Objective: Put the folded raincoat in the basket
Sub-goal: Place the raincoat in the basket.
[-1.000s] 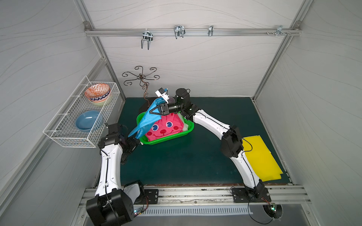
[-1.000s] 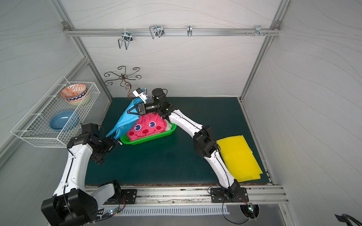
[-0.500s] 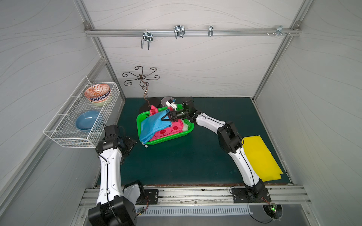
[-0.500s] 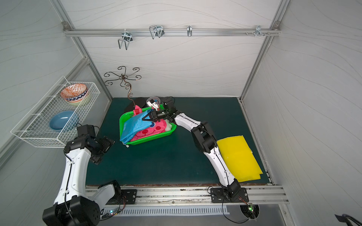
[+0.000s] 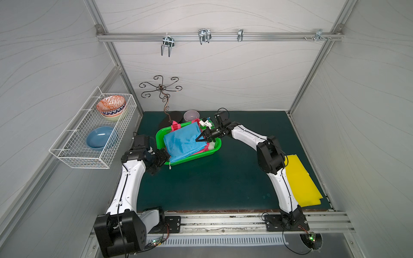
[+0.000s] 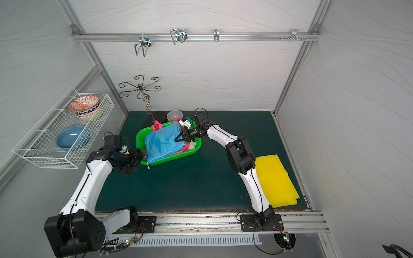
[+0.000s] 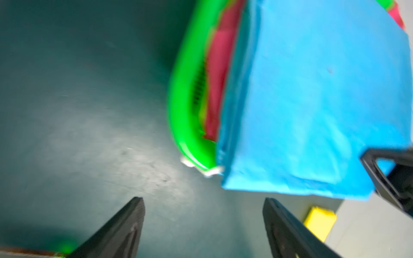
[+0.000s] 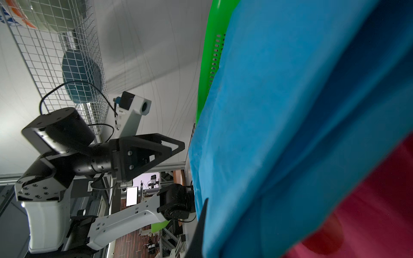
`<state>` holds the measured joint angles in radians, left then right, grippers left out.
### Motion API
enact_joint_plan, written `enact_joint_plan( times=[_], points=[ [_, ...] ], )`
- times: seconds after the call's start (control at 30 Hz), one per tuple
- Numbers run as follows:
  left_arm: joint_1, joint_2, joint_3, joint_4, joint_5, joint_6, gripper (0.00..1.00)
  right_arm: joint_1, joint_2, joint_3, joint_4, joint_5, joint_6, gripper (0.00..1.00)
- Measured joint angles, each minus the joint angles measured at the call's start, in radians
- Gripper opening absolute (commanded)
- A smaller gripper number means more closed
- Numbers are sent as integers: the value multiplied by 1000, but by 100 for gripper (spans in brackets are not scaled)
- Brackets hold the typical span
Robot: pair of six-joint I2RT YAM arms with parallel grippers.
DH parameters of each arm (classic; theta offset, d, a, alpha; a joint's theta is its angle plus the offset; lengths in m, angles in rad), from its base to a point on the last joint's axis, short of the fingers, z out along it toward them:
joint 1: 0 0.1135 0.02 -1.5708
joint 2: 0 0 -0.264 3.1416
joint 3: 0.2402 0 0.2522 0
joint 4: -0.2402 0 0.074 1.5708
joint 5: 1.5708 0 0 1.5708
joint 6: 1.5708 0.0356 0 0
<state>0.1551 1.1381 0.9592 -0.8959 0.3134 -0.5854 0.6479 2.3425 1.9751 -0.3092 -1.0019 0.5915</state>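
Already the raincoat (image 5: 182,143) lay in the basket (image 5: 196,155), its blue layer overhanging the near rim. The right gripper (image 5: 199,139) was pinched shut on that layer's edge; the left gripper (image 5: 165,156) hung open and empty beside the corner. Withdrawing before letting go would likely drag the cloth out or unfold it.

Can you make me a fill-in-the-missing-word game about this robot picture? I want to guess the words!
1. The folded blue raincoat lies inside a perforated rectangular plastic basket coloured bright ___.
2. The right gripper, jaws shut, pinches the raincoat's ___ top layer.
3. On the left gripper, the jaws stand ___, with only the dark green mat between them.
4. The flat thin sheet lying at the mat's edge is coloured ___.

Missing words: green, blue, open, yellow.
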Motion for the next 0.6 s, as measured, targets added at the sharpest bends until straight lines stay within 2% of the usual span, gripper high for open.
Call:
enact_joint_plan(
  times=[0.27,0.6],
  points=[
    [-114,5,71,58,77,24,75,-1,12,-36,-50,90,-20,0],
    [-198,132,111,101,118,56,70,0,43,-68,20,165,16,0]
  ],
)
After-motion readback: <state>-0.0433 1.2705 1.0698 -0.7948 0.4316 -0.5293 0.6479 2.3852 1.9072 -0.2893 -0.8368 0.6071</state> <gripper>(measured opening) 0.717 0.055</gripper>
